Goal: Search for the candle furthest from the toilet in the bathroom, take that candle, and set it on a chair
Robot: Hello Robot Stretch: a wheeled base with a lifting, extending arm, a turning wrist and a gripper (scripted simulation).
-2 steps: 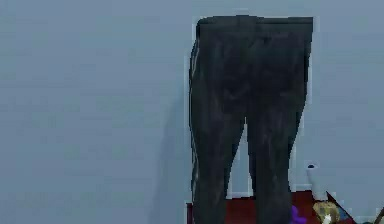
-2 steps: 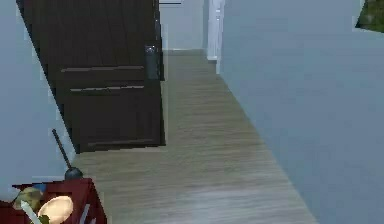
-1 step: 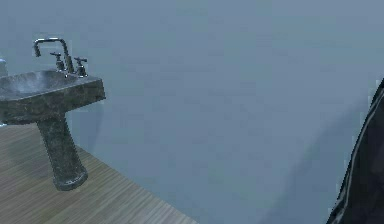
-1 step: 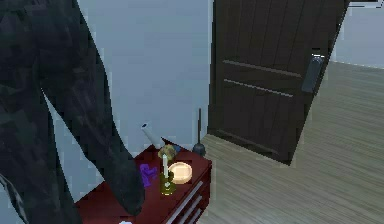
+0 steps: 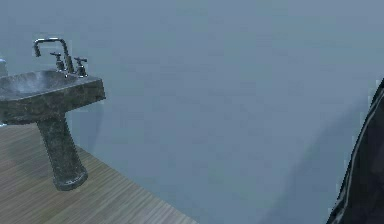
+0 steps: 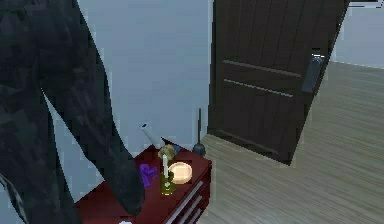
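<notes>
Tool state cannot be told from these views. A big dark mottled shape (image 6: 50, 100) takes up the arm side view's left, from the top edge to the bottom. It overlaps the near left end of a low red-brown table (image 6: 185, 203) with drawer fronts.

On the table top stand a purple object (image 6: 150, 176), a yellow-green bottle-like thing (image 6: 166, 184) with a thin white stick rising from it, and a small brownish round thing (image 6: 170, 150) farther back. Just beside the bottle, toward the table's right edge, sits what looks like the candle (image 6: 181, 172). It is a squat, pale cream lump, crowded close by the other pieces.

Behind the table a thin dark upright handle (image 6: 199, 135) stands by the grey-blue wall (image 6: 150, 60). A dark panelled door (image 6: 265, 75) with a lever handle (image 6: 316, 70) stands to the right. Bare wooden floor (image 6: 300, 185) lies before the door and right of the table.

In the forward view a dark marbled pedestal sink (image 5: 55, 100) with a tap (image 5: 55, 48) stands at the left on wood planks, against a plain wall.
</notes>
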